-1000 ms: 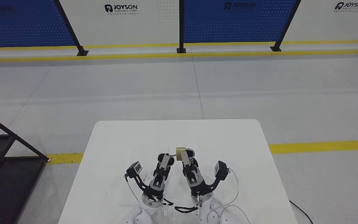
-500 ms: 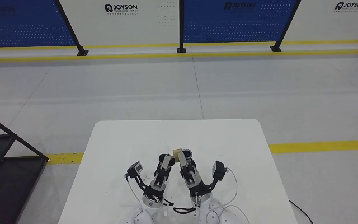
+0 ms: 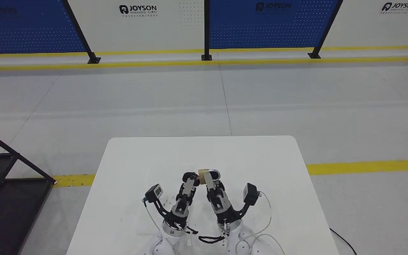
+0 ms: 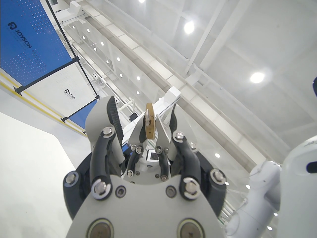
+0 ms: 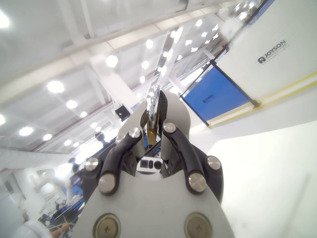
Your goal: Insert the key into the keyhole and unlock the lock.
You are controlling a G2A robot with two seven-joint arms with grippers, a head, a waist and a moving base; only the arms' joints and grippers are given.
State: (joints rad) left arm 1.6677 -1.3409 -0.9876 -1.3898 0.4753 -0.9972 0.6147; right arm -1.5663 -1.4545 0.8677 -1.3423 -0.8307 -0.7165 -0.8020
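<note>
A brass padlock (image 3: 204, 173) is held up above the white table (image 3: 146, 166), close to the robot, with my right gripper (image 3: 208, 179) shut on it. In the right wrist view the lock (image 5: 151, 128) shows edge-on between the shut fingers of the gripper (image 5: 154, 111), and a silvery metal piece (image 5: 153, 97) rises from it; I cannot tell whether this is the key or the shackle. My left gripper (image 3: 187, 180) stands right beside it, open. In the left wrist view its fingers (image 4: 114, 116) spread wide on either side of the lock (image 4: 149, 125).
Both arms are raised over the table's near edge. The floor behind the table has yellow lines (image 3: 357, 167), with blue and white panels (image 3: 268, 19) at the far end. A dark rack (image 3: 16, 172) stands to the table's left.
The right gripper with the padlock has shifted slightly toward the left gripper. The left gripper has hardly moved and has opened.
</note>
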